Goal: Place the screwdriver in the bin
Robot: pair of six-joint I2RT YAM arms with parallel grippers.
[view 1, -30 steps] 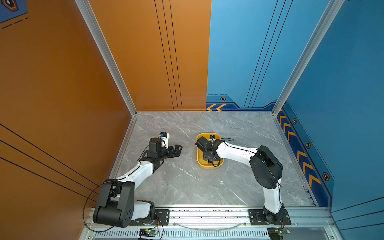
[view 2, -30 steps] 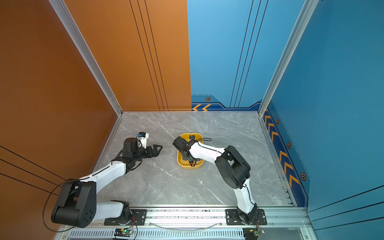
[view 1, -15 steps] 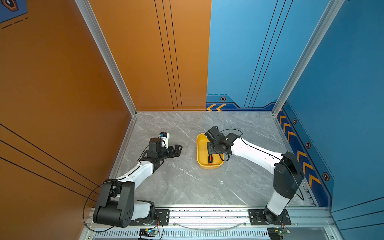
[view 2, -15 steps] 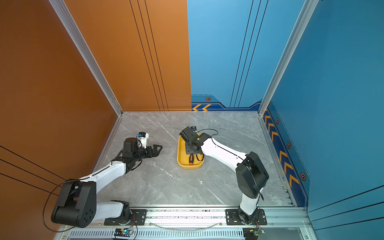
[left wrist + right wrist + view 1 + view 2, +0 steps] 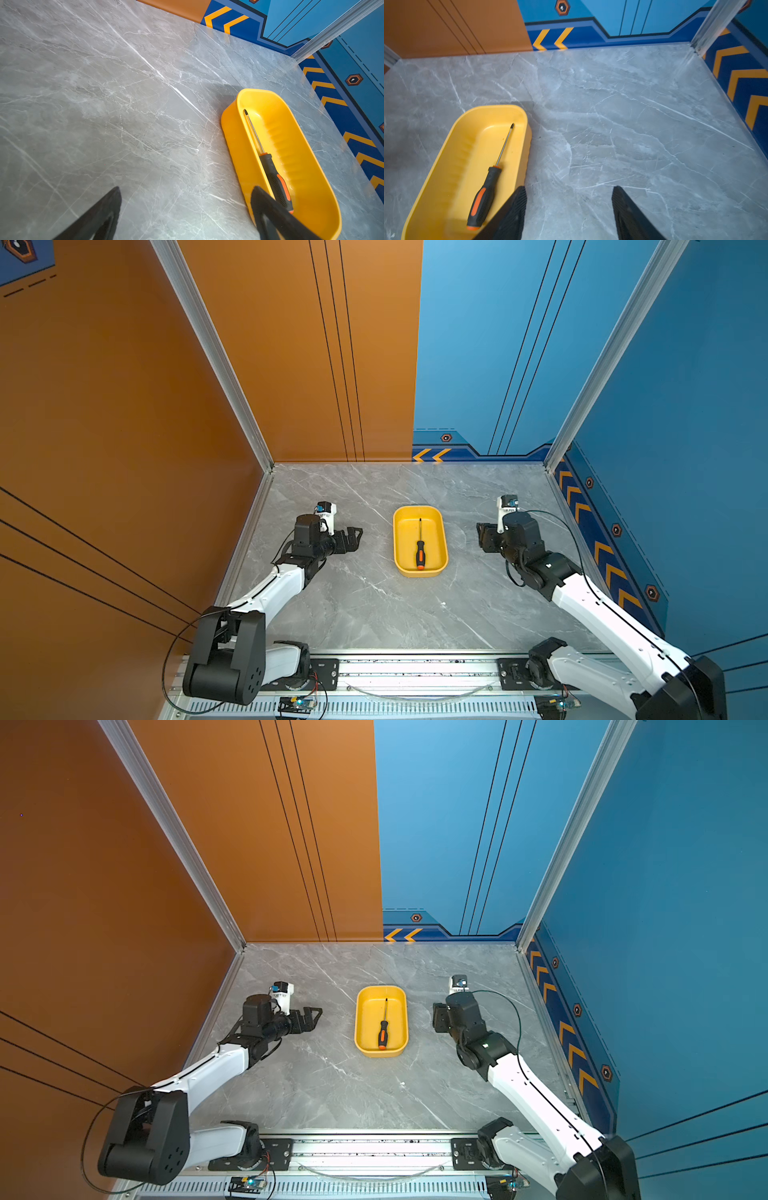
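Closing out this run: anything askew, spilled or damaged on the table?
Nothing stands out. The screwdriver lies flat inside the bin, which sits upright on the table. The left gripper and right gripper are open, apart from it.

A grey marbled worktop point(image 5: 374, 614) is enclosed by orange panels point(image 5: 124, 406) at frame left and blue panels point(image 5: 685, 385) at right, joined by aluminium posts point(image 5: 216, 364). Orange chevrons point(image 5: 603, 547) are printed along the base.

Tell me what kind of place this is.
Probably a robot test cell: two white-and-black robot arms mounted on a metal rail, a grey marble-look tabletop, orange and blue wall panels around it.
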